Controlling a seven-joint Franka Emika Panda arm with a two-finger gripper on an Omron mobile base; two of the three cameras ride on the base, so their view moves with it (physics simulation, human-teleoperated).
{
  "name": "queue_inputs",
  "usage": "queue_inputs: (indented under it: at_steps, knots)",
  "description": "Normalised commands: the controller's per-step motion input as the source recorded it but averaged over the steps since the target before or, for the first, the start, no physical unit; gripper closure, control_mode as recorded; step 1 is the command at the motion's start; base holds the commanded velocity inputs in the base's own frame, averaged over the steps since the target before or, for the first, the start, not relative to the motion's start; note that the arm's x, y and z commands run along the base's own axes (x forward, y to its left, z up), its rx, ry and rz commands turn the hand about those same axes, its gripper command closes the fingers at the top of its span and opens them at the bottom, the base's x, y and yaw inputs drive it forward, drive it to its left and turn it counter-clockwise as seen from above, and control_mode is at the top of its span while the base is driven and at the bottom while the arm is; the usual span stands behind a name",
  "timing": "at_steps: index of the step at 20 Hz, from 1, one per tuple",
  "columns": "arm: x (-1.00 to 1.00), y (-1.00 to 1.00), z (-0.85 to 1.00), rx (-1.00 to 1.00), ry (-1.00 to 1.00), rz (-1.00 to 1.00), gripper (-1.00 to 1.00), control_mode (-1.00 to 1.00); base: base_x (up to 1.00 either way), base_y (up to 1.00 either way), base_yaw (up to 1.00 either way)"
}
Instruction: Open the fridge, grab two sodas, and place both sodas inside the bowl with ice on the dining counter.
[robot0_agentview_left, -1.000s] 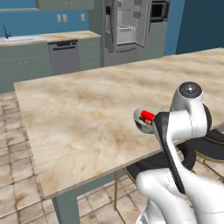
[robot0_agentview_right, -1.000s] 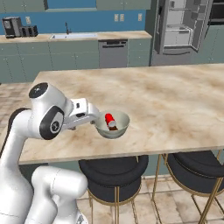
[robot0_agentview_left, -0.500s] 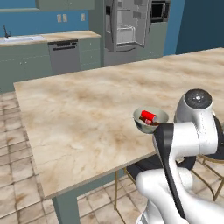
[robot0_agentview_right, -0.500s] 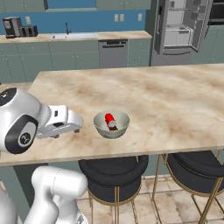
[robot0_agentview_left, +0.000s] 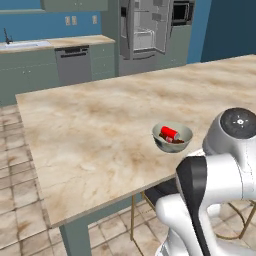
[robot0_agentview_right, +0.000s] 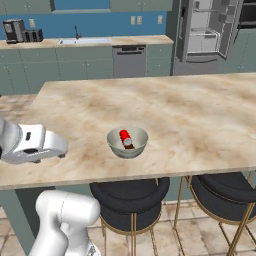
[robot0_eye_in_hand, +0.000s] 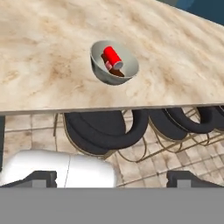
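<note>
Red and brown-red, the two sodas (robot0_eye_in_hand: 113, 57) lie together inside the pale grey-green bowl (robot0_eye_in_hand: 99, 69), the bright red can on top and the darker one (robot0_eye_in_hand: 117, 72) tucked beneath it. The bowl sits on the beige marble counter (robot0_eye_in_hand: 48, 48), near its front edge, well ahead of the gripper (robot0_eye_in_hand: 112, 178) and apart from it. The gripper is open, its two dark fingertips (robot0_eye_in_hand: 40, 178) spread wide and holding nothing, higher than the counter's edge and the round black stools (robot0_eye_in_hand: 105, 129) with thin gold legs.

From the right base view the bowl (robot0_agentview_right: 116, 146) stands beside the white hand, which lies low over the counter (robot0_agentview_right: 190, 115) close to the front edge. From the left base view the bowl (robot0_agentview_left: 165, 145) shows just beyond the arm's white elbow, the red can (robot0_agentview_left: 169, 133) plain against its rim.

Far behind the gripper's target, across a tiled floor (robot0_agentview_left: 15, 170), the grey fridge (robot0_agentview_right: 207, 30) stands with its doors swung open, pale shelves showing. A dishwasher (robot0_agentview_right: 129, 61) and a sink (robot0_agentview_right: 84, 41) line the wall beside it.
</note>
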Motion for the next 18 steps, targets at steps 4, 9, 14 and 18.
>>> queue_inputs:
  at_steps: [4, 9, 14, 18]
  knots:
    - [-0.57, 0.31, 0.08, 0.02, -0.25, 0.00, -1.00, -1.00, 0.00, 0.00, 0.00]
    - [-0.37, 0.17, 0.15, 0.08, -0.38, 0.01, -1.00, -1.00, 0.00, 0.00, 0.00]
    - [-0.26, 0.00, 0.19, 0.13, -0.43, 0.05, -1.00, -1.00, 0.00, 0.00, 0.00]
    - [-0.24, 0.00, 0.11, 0.11, -0.41, 0.06, -1.00, -1.00, 0.00, 0.00, 0.00]
